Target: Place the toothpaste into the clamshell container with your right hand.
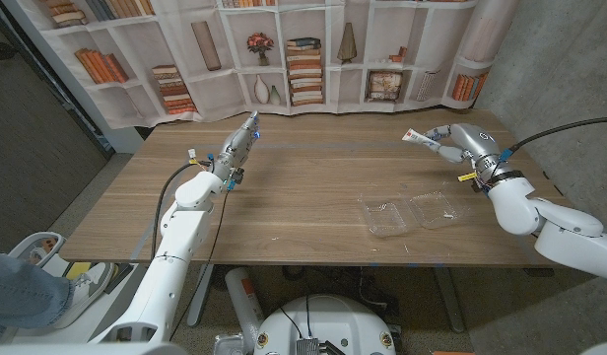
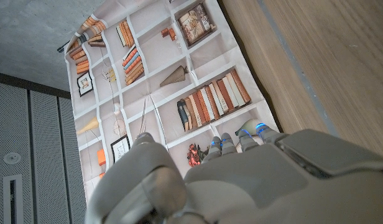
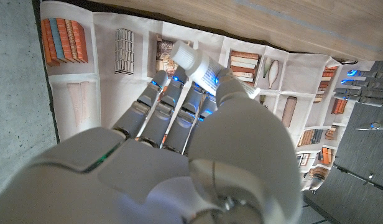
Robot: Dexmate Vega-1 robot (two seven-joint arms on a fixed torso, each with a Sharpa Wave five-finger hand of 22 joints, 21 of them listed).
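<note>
The right hand (image 1: pixel 459 141) pinches the toothpaste (image 1: pixel 421 141) between thumb and fingers, raised over the table (image 1: pixel 303 187) near its far right edge. The open clamshell (image 1: pixel 412 212) lies nearer the robot than this hand and inward of it, close to the table's near edge, with bare wood between. The left hand (image 1: pixel 239 145) hovers far across the table, fingers straight and together, holding nothing.

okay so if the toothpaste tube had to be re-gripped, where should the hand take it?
Probably mid-body, across the toothpaste tube's width from the side. It is long and slim, and the right hand already holds its rear part above the table, leaving the cap end sticking out.
</note>
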